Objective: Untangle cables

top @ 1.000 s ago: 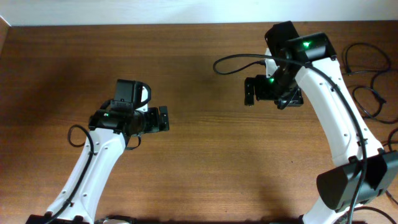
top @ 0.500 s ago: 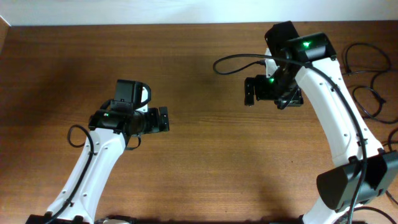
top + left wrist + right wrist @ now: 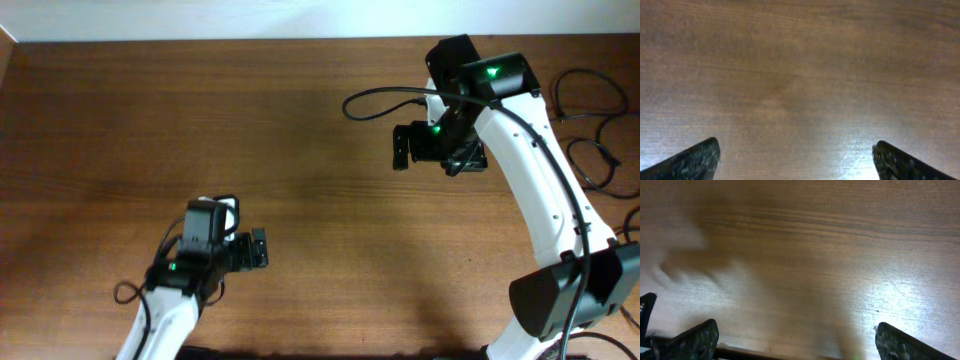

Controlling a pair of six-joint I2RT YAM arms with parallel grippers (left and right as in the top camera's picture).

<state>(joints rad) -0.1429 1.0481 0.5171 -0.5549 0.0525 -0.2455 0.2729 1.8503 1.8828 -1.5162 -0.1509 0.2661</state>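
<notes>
Brown wooden table [image 3: 300,110], grain running across. The cables [image 3: 600,148] lie at the far right edge of the table, thin black cords in loose loops. They are well apart from both claws and partly cut off by the edge of the overhead view, so how far they cross one another cannot be told. The right arm [image 3: 545,200] reaches up that side of the table, with a green light on its upper housing. The right gripper [image 3: 400,146] points toward the table's middle, well clear of the cords. Its wrist view shows two dark fingers [image 3: 902,342] at the bottom corners, spread wide, with only bare wood between them and nothing held. A thicker black wire [image 3: 375,95] arcs off the right arm above the table top. The left arm [image 3: 165,310] comes in from the bottom edge, low on the left side. The left gripper [image 3: 262,249] faces right over open wood, far from the cables. In its wrist view the fingers [image 3: 695,160] likewise sit in the two lower corners, jaws wide apart and gripping nothing, with plain table surface ahead.
</notes>
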